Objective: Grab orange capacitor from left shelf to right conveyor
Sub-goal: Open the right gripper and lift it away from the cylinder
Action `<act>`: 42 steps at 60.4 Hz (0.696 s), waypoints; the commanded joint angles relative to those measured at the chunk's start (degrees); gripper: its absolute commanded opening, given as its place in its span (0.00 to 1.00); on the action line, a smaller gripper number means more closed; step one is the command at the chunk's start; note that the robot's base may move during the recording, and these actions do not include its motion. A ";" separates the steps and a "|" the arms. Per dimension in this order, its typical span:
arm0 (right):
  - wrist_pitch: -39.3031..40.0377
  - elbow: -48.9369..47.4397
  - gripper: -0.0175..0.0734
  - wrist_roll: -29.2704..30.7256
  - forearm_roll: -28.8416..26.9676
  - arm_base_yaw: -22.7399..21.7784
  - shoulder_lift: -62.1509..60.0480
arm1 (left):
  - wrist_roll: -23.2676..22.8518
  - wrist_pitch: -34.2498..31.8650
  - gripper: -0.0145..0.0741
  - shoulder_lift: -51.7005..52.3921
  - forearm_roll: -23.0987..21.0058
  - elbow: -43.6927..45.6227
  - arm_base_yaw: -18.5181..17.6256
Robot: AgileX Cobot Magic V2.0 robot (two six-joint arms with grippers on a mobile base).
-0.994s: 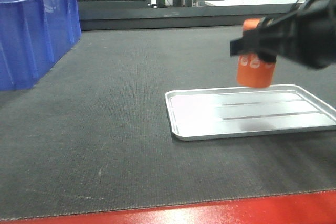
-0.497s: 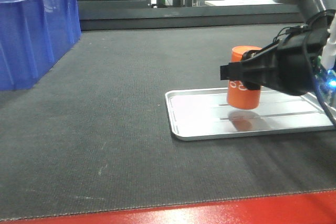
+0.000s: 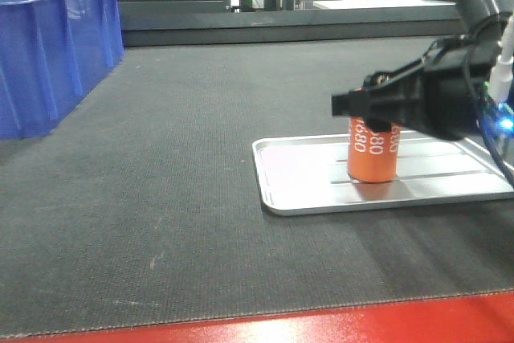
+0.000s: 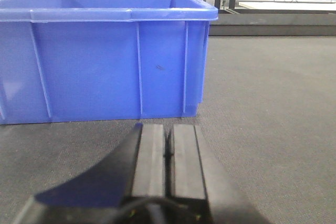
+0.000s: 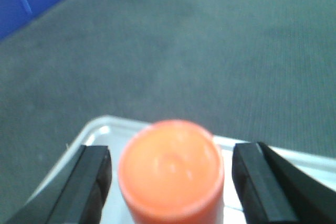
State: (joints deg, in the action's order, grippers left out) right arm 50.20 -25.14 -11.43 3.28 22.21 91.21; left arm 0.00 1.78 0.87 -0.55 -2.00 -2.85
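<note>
At the nearest edge of the scene, a red front strip (image 3: 321, 323) runs across the bottom of the front view. It borders the right conveyor (image 3: 161, 198), a broad dark grey textured belt that stretches away toward the far side.

On the right part of this belt lies a shallow silver tray (image 3: 297, 174), flat and with rounded corners. The orange capacitor (image 3: 373, 154) stands upright on the tray, near its left-centre, with the white "4680" print showing on its side. Its base rests on the tray's surface.

The right tool (image 5: 171, 166) reaches in from the right and sits level with the upper part of the capacitor. In the right wrist view, its two black fingers (image 5: 92, 182) stand on either side of the flat orange top, with a narrow gap visible on each side. The tool is therefore released and straddles the capacitor without pinching it.

The left tool (image 4: 169, 156) appears only in its own wrist view. Its two dark pads are pressed together with nothing between them, so it is clenched on nothing, low over the belt.

Farther back on the left stands a large blue plastic bin (image 3: 48, 46), directly ahead of the left tool and well apart from the tray. Beyond the far end of the belt, dark frames and benches fill the background.
</note>
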 commanded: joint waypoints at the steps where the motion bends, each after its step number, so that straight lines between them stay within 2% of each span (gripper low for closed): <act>1: 9.79 -1.38 0.82 0.59 0.51 -0.32 -3.41 | 0.00 -5.05 0.02 0.40 -0.18 -1.25 -0.12; 5: 11.87 -1.57 0.82 0.59 0.38 -0.32 -5.03 | 0.00 -5.05 0.02 0.40 -0.18 -1.25 -0.12; 11: 10.44 -1.62 0.82 0.26 0.38 -0.32 -8.58 | 0.00 -5.05 0.02 0.40 -0.18 -1.25 -0.12; 21: 0.94 -1.57 0.81 0.13 0.65 -0.32 -18.44 | 0.00 -5.05 0.02 0.40 -0.18 -1.25 -0.12; 27: -7.33 -1.57 0.68 0.13 0.65 -0.32 -25.64 | 0.00 -5.05 0.02 0.40 -0.18 -1.25 -0.12; 39: -24.79 -1.57 0.23 0.08 0.65 -0.32 -38.11 | 0.00 -5.05 0.02 0.40 -0.18 -1.25 -0.12; 42: -29.37 -1.57 0.26 -0.43 0.58 -0.32 -40.51 | 0.00 -5.05 0.02 0.40 -0.18 -1.25 -0.12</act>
State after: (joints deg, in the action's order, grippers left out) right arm 23.68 -25.25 -11.56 3.40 22.21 54.85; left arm 0.00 1.78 0.87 -0.55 -2.00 -2.85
